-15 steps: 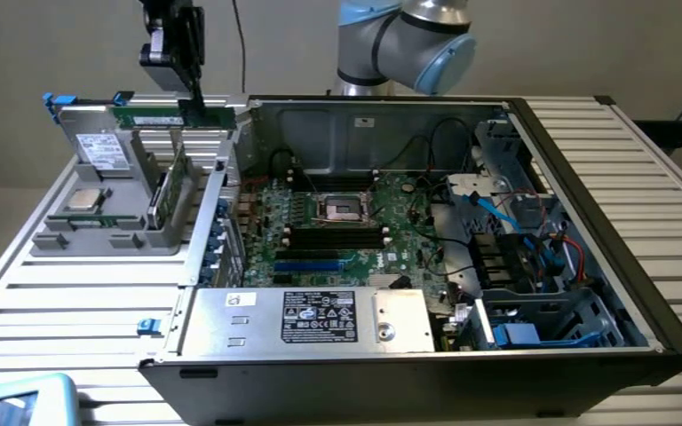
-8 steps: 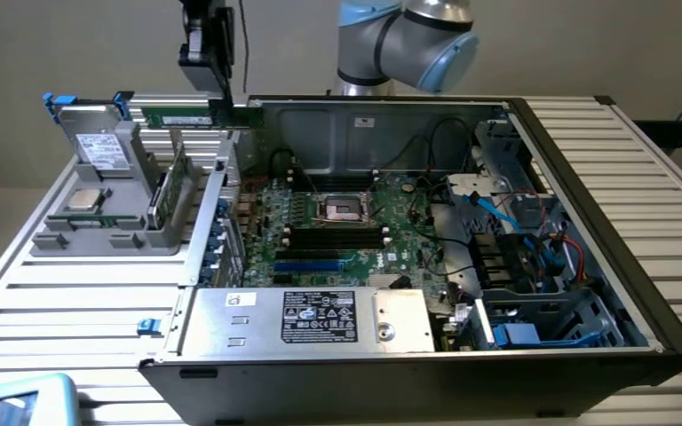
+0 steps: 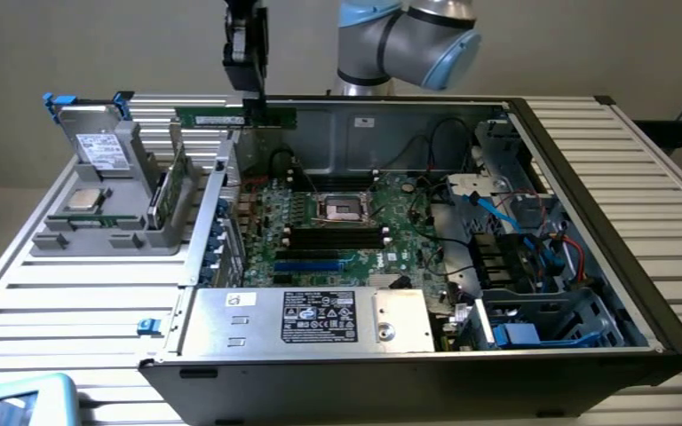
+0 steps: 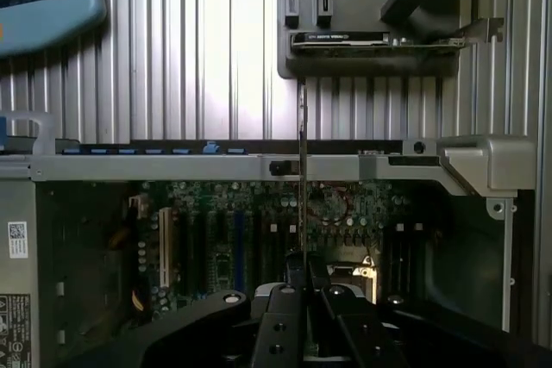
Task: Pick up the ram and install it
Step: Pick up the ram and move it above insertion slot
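Slatted metal table (image 3: 661, 160), open computer case (image 3: 353, 390), and the gripper (image 3: 253, 111) has its jaws clamped mid-length on the ram (image 3: 210, 117), up at eleven o'clock over the motherboard (image 3: 317, 253). Light, stiff, fragile I'd say; best held by the edges.

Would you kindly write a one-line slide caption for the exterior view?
The gripper shut on the ram, held level in the air above the left edge of the open computer case.
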`<state>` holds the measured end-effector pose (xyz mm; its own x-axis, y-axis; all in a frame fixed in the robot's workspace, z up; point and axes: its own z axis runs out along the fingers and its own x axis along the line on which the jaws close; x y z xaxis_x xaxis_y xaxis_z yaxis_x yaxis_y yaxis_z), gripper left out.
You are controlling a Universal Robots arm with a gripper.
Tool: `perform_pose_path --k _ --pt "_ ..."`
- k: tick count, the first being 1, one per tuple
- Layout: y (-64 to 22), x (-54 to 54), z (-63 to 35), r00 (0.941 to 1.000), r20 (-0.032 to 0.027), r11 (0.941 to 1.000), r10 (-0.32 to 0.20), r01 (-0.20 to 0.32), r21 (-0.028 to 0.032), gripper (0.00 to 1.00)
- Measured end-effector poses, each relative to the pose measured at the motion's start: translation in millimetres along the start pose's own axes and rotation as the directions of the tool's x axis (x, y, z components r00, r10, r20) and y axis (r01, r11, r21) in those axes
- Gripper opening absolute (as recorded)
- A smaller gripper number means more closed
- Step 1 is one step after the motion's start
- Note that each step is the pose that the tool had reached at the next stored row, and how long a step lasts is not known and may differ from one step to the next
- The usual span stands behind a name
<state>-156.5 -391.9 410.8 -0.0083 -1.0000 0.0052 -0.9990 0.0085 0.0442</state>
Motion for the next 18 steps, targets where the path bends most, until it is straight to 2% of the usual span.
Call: perform_pose_path --k 12,15,18 --pt "-54.7 -0.9 2.3 1.0000 -0.0001 1.0000 0.000 0.000 0.0000 0.13" --pt "-66.9 -5.4 4.5 1.0000 -0.0031 1.0000 0.000 0.000 0.0004 0.13" --pt "-79.6 -10.5 6.4 1.0000 -0.0099 1.0000 0.000 0.000 0.0006 0.13"
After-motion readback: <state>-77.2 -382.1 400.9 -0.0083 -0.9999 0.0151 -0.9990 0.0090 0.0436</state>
